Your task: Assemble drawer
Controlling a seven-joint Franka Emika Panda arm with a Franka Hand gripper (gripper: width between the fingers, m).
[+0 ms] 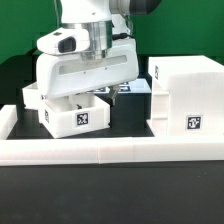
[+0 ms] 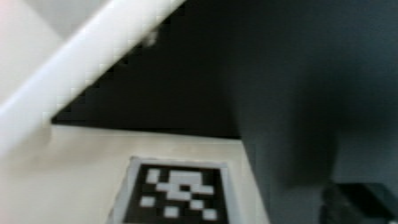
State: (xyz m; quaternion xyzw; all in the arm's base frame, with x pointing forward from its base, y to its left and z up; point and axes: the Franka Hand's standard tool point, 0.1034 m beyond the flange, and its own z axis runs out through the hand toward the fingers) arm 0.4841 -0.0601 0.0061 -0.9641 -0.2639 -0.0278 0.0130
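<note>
In the exterior view the gripper point(image 1: 112, 95) hovers at the tagged tray point(image 1: 78, 117), nine o'clock of the housing point(image 1: 190, 100). It grips nothing yet.

The housing point(image 1: 186, 88) and the tray point(image 1: 78, 118) look like smooth, matt white plastic. The tabletop point(image 1: 110, 196) is matt black. The arm shell point(image 1: 85, 68) shines slightly.

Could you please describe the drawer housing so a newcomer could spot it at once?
Find the long white rail across the front. Behind its end on the exterior view's right stands the drawer housing, the tallest white box; the tagged tray beside it is much lower.
</note>
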